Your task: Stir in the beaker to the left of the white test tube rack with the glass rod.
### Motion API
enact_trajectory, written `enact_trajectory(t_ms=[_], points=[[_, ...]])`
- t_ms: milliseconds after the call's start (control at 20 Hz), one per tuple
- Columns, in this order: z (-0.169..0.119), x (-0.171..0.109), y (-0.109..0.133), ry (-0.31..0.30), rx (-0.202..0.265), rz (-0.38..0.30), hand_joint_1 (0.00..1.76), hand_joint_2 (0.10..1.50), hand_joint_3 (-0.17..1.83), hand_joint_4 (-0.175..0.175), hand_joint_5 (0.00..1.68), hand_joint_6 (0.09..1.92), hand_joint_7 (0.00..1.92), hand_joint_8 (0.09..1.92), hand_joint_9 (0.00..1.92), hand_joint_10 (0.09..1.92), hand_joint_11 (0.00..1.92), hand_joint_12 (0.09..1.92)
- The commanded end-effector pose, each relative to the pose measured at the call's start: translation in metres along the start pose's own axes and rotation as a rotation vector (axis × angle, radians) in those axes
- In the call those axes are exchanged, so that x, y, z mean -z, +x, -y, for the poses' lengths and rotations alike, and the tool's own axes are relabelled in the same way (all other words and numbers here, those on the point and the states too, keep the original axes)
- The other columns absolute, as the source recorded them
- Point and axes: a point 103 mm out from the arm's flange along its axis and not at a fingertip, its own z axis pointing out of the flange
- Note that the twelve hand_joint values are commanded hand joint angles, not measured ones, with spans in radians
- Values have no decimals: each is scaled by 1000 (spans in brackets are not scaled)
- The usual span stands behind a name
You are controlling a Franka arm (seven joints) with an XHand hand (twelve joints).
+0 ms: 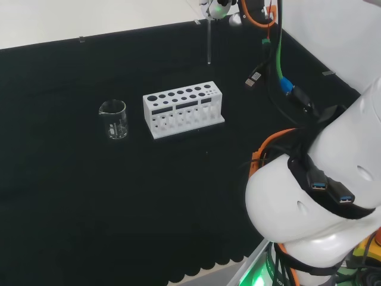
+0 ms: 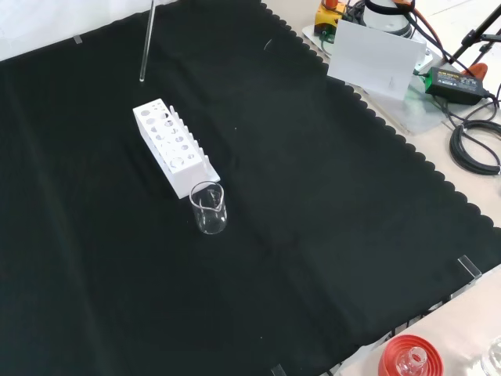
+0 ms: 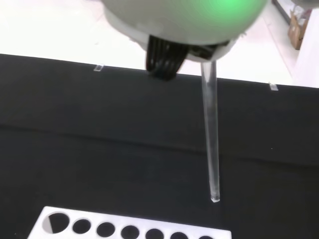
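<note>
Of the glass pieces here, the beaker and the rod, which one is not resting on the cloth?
The rod: it hangs upright in the air beyond the rack, lower end free. The beaker stands on the cloth beside the rack.

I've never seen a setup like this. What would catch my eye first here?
Probably the white test tube rack standing alone in the middle of the black cloth, with a small clear beaker just to its left in the head view. Next, the glass rod hanging upright in the air beyond the rack, its tip well above the cloth. The big white arm link bulks at the head view's right.
</note>
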Motion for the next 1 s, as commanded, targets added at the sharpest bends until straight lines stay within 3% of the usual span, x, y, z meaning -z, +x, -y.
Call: enact_trajectory(t_ms=[50,400,1000], points=[[4,0,4,11,12,0,1331,564,857,-175,1185,714,1337,865,1651,573,1549,664],[9,5,0,7,1,-9,1331,567,850,-175,1186,707,1337,863,1655,568,1549,662],[-3,9,34,3,35,-35,1331,568,845,-175,1191,696,1340,855,1659,559,1552,660]])
